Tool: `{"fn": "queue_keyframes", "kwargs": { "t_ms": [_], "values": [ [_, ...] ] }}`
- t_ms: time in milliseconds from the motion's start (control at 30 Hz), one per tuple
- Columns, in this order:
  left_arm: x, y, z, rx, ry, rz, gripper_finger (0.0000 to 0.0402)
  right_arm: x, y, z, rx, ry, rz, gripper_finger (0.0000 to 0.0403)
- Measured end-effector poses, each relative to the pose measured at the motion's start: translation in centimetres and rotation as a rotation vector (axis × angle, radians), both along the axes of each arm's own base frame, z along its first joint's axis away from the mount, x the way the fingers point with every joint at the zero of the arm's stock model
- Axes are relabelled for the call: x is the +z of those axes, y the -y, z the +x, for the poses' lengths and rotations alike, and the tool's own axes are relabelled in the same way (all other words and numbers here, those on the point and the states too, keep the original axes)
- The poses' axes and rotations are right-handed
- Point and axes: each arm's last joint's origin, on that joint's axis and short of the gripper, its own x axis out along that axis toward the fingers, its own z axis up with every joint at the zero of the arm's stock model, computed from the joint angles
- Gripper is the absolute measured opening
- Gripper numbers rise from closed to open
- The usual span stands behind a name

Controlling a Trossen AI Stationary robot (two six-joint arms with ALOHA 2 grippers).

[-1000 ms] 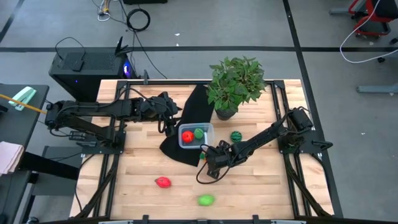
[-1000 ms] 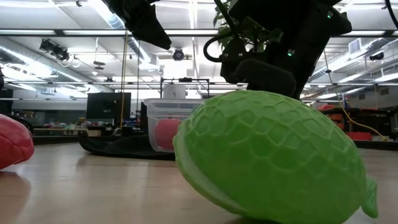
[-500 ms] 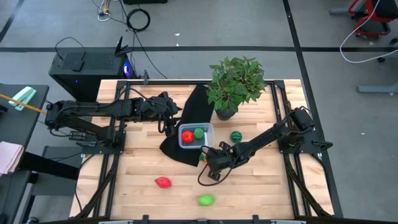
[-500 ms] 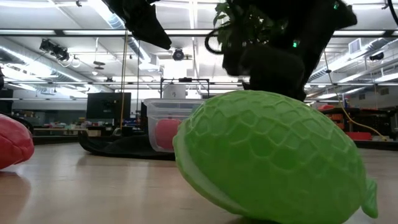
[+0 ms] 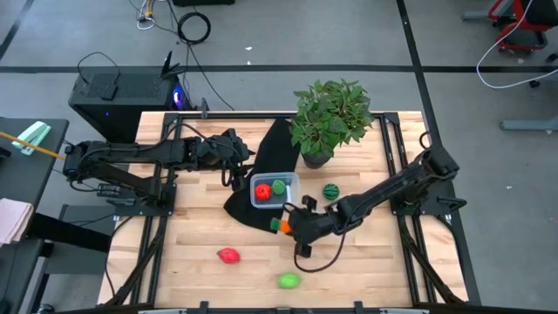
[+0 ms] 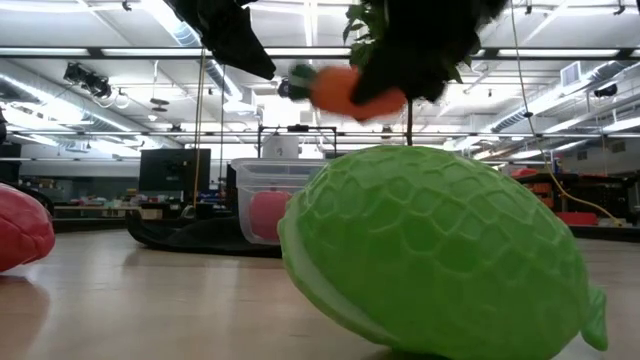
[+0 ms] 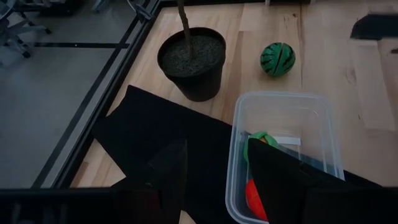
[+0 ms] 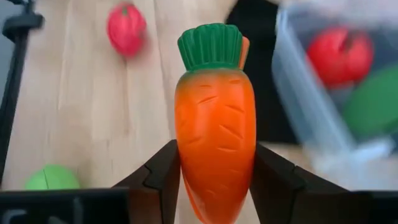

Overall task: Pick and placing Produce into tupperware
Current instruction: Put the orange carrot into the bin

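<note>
On the wooden desk (image 5: pixel 366 262), the clear tupperware (image 5: pixel 291 183) sits partly on a black cloth (image 5: pixel 270 157) and already holds a red and a green piece. The left gripper (image 5: pixel 234 171) waits beside it, fingers parted and empty. The right gripper (image 8: pixel 214 180) is clamped on the orange carrot (image 8: pixel 214 124), lifted just short of the box. It looks like hard, light, smooth plastic; pinching the thick lower body, as here, should resist slipping.

From my station I count six produce pieces: two red (image 5: pixel 261 192) (image 5: pixel 228 255), two bright green (image 5: pixel 278 186) (image 5: pixel 289 281), one striped dark-green ball (image 5: pixel 330 190), one orange carrot (image 8: pixel 216 124). One tupperware (image 5: pixel 293 182), one potted plant (image 5: pixel 329 116), one black cloth (image 5: pixel 275 157).
</note>
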Motion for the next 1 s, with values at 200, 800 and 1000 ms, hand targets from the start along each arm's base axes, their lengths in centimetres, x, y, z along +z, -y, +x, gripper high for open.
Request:
{"fn": "queue_keyframes", "kwargs": {
  "t_ms": [200,800,1000],
  "values": [
    [0.0,0.0,0.0,0.0,0.0,-0.001,0.0176,2.4,2.2,1.7,0.039,0.059,-0.125,0.016],
    [-0.1,0.0,-0.1,0.0,-0.013,0.0,0.0181,1.0,9.2,2.7,0.055,-0.124,-0.192,0.0164],
    [-0.1,0.0,-0.1,-0.001,-0.016,0.0,0.0177,0.9,9.9,2.8,0.036,-0.137,-0.191,0.0165]
  ]
}}
